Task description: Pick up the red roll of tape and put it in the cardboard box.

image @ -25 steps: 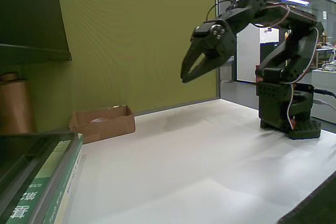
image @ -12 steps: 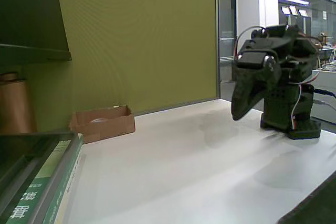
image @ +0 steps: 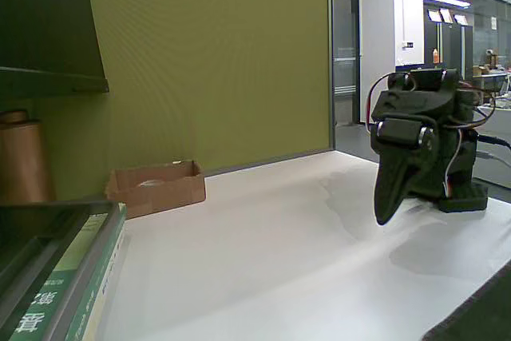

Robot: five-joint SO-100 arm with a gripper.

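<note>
We see a plain white tabletop (image: pixel 263 261), unpatterned, with soft grey shadows near its right edge. At its far left edge sits the cardboard box (image: pixel 156 188) — dull brown, paler inside. The arm (image: pixel 435 141) and its gripper (image: pixel 389 197) are dark, nearly black, with red and white wires looping over them. The wall (image: pixel 215 61) behind is flat olive green. At the left edge we make out a brown cylinder (image: pixel 22 161), a dark green shelf (image: pixel 44 29), and books (image: pixel 76 285) — green spines with white lettering.
</note>
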